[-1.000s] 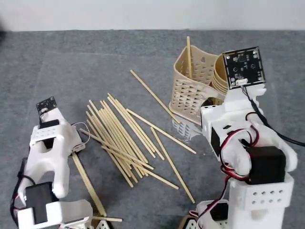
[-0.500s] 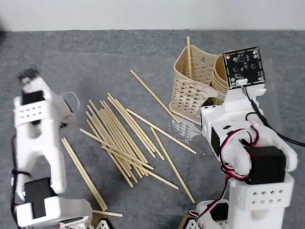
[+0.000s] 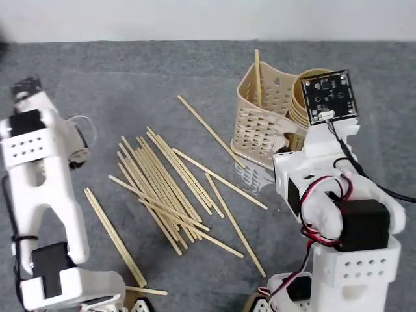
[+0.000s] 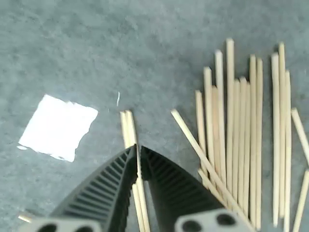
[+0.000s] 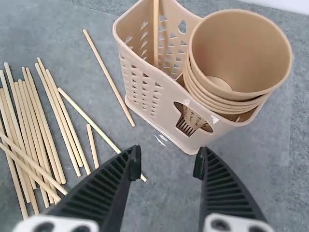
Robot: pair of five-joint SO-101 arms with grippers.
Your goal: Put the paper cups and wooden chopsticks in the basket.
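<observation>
I log left gripper closed on nothing above a chopstick pair, right gripper half open before the basket, paper cups nested inside, white paper scrap nearby

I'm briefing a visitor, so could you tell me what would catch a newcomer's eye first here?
Loose wooden chopsticks lie fanned across the middle of the grey table. Right of them stands a beige basket, already holding stacked paper cups and one upright chopstick.
</observation>
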